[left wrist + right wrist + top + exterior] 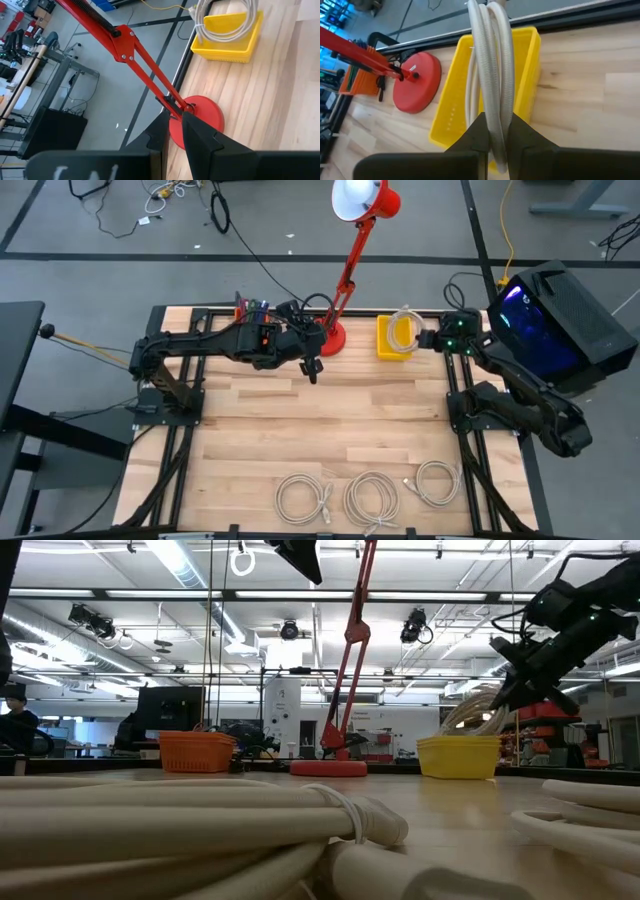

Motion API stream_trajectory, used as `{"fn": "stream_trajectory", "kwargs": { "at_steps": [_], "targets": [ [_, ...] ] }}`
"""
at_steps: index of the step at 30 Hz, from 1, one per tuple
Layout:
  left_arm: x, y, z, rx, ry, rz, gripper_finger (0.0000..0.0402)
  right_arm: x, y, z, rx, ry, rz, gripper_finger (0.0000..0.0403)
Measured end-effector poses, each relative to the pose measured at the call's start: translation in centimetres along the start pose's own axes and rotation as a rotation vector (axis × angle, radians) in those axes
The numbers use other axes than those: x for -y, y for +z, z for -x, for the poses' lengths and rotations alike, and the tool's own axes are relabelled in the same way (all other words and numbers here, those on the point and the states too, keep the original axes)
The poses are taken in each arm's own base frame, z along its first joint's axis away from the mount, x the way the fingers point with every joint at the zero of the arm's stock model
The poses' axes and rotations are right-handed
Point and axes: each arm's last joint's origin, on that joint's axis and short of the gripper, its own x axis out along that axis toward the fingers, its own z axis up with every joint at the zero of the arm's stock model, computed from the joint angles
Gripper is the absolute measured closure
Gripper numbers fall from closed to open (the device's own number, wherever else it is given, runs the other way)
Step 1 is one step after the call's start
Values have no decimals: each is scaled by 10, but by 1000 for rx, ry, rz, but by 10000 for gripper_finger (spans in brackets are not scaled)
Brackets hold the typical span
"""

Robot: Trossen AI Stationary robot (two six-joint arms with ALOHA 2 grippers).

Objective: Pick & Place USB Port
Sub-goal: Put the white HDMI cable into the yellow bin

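Observation:
A white coiled USB cable (492, 65) hangs over the yellow bin (450, 115) at the table's far edge, its lower part down inside the bin. My right gripper (495, 132) is shut on it; the high view shows this gripper (428, 338) just right of the bin (385, 345). In the low view the coil (472, 712) rises above the bin's rim (458, 745). My left gripper (312, 370) is slightly open and holds nothing, raised above the table next to the red lamp base (205, 117). Three more white coils (372, 498) lie flat near the table's near edge. My right gripper pinches several strands of the coil (496, 107) together between its two fingers (520, 132). It comes from the table's right, slanting down, with the fingers across the strands. The coil's held side is lifted, and its far loop hangs into the yellow bin.
A red desk lamp stands at the far edge, its base (330, 337) left of the bin and its arm (352, 255) leaning over. An orange basket (195, 750) with pens sits at the far left. Bare wood lies across the table's middle (340, 420).

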Motion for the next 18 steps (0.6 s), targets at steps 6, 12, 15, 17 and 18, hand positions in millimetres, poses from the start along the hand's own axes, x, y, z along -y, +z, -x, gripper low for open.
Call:
{"fn": "stream_trajectory", "kwargs": {
  "at_steps": [6, 12, 15, 17, 18],
  "targets": [
    [0, 0, 0, 0, 0, 0, 344, 1, -1, -2, 3, 13, -15, 378],
    [0, 2, 0, 20, 2, 18, 344, 0, 1, -2, 27, 28, -10, 378],
    [0, 3, 0, 26, 3, 24, 344, 0, 1, -2, 27, 28, -8, 376],
    [0, 3, 0, 26, 3, 24, 344, 0, 1, -2, 23, 35, -8, 355],
    [0, 3, 0, 26, 3, 24, 344, -1, 1, -2, 21, 38, -8, 338]
  ]
}}
